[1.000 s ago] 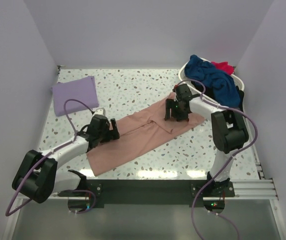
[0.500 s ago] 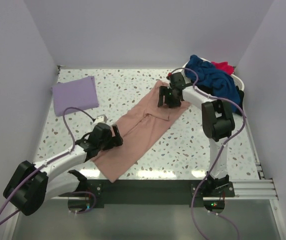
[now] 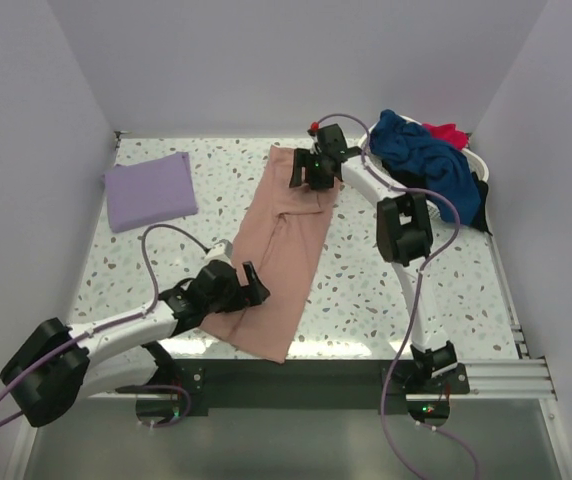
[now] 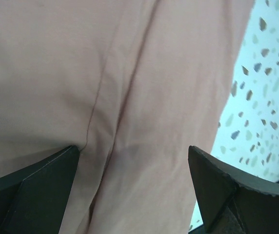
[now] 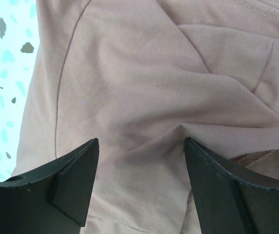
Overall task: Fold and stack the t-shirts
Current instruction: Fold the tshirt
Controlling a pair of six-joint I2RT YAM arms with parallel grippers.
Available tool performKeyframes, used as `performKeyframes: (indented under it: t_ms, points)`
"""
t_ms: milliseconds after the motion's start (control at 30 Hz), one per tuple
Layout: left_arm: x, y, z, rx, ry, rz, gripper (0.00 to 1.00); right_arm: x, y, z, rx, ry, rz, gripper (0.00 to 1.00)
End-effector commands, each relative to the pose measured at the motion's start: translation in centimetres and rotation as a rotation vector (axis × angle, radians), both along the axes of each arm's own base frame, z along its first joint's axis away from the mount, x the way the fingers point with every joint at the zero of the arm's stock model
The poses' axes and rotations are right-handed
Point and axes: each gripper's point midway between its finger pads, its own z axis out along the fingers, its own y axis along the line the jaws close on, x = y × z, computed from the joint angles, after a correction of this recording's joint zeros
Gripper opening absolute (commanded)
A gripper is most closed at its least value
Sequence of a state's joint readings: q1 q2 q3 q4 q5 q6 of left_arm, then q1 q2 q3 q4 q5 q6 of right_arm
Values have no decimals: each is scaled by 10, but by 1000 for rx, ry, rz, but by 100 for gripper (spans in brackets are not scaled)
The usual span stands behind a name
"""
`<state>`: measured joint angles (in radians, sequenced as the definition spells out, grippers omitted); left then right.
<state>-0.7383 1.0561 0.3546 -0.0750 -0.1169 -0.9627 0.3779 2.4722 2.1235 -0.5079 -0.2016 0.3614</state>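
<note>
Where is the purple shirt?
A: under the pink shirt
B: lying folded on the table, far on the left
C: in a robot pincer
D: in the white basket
B: the purple shirt lies flat and folded at the far left of the table, apart from the pink shirt.

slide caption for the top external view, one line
Left fingers and right fingers rest on opposite ends of a pink shirt; folded lavender shirt lies far left.
</note>
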Motion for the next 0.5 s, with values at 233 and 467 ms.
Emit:
performKeyframes:
  t_ms: [233,467]
  points:
    - [-7,-43,32,-66,-24,-116,100,-2,29,55,109,-66,77,82]
    - [2,-31,72,-40,-102,-81,100,-34,26,152,156,-269,120,85]
